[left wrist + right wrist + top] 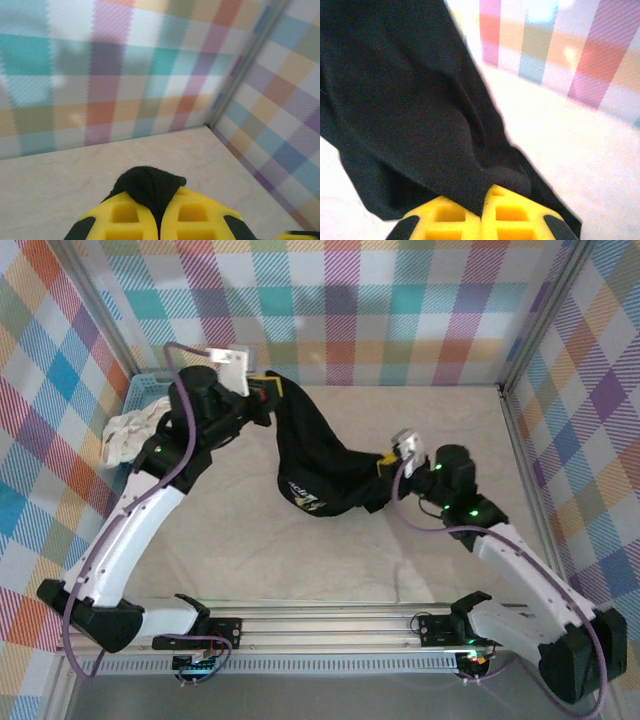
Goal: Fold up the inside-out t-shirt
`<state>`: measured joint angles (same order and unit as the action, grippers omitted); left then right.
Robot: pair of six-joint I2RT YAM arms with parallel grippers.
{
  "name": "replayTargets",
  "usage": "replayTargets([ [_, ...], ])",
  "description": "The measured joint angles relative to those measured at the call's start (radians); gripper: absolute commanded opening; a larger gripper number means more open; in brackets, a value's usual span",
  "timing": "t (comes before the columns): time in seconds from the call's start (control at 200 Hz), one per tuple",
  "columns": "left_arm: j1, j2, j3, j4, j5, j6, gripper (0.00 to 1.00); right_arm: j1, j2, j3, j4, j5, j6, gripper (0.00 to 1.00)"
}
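Blue plastic basket (140,390) sits at the far left of the overhead view. A white-cream cloth (128,435) is draped over its near rim, just left of the left arm's wrist.

The left gripper (262,390) is near the back wall, its jaws pressed together on one end of the inside-out t-shirt (315,465). In the left wrist view, a small bunch of black cloth pokes up between the two yellow fingers (120,217), which meet around it. The pale table (250,540) and the plaid wall (100,75) lie beyond the fingertips.

From that gripper the black shirt runs to the right as a long twisted band. It sags in the air between the two raised grippers. A small multicoloured print (308,502) shows on the sagging cloth's near edge.

The shirt's other end leads to the right gripper (388,462), just right of the sagging cloth. Its jaws are clamped on the cloth too. The right wrist view shows its yellow fingers closed on a pinch of black fabric, and the rest of the shirt spreads away in broad folds to the left of and beyond the fingertips.
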<state>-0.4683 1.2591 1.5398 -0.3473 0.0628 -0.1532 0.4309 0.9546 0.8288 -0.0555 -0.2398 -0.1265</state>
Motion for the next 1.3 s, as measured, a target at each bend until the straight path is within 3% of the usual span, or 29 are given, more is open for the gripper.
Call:
replayTargets([
  [0.2, 0.04, -0.151, -0.126, 0.062, -0.066, -0.068, 0.0, -0.039, -0.053, 0.267, -0.198, -0.063, -0.021, 0.0],
  [0.39, 0.051, -0.234, -0.27, 0.092, -0.208, -0.094, 0.0, -0.039, 0.048, 0.4, -0.311, -0.072, -0.021, 0.0],
  [0.585, 0.142, -0.093, -0.422, 0.1, -0.372, -0.094, 0.0, -0.039, 0.315, 0.424, -0.369, -0.103, -0.016, 0.0],
  [0.68, 0.189, 0.053, -0.467, 0.087, -0.417, -0.091, 0.14, -0.039, 0.425, 0.422, -0.393, -0.119, -0.008, 0.0],
  [0.785, 0.201, 0.153, -0.487, 0.079, -0.39, -0.099, 0.37, -0.039, 0.461, 0.409, -0.391, -0.187, 0.026, 0.0],
  [0.905, 0.183, 0.108, -0.574, 0.133, -0.311, -0.138, 0.52, -0.039, 0.46, 0.409, -0.372, -0.251, 0.053, 0.0],
  [1.105, 0.032, -0.048, -0.739, 0.24, -0.178, -0.179, 0.59, -0.04, 0.461, 0.409, -0.365, -0.294, 0.066, 0.0],
  [1.3, -0.086, -0.016, -0.778, 0.308, -0.065, -0.07, 0.73, -0.04, 0.469, 0.409, -0.367, -0.296, 0.061, 0.0],
])
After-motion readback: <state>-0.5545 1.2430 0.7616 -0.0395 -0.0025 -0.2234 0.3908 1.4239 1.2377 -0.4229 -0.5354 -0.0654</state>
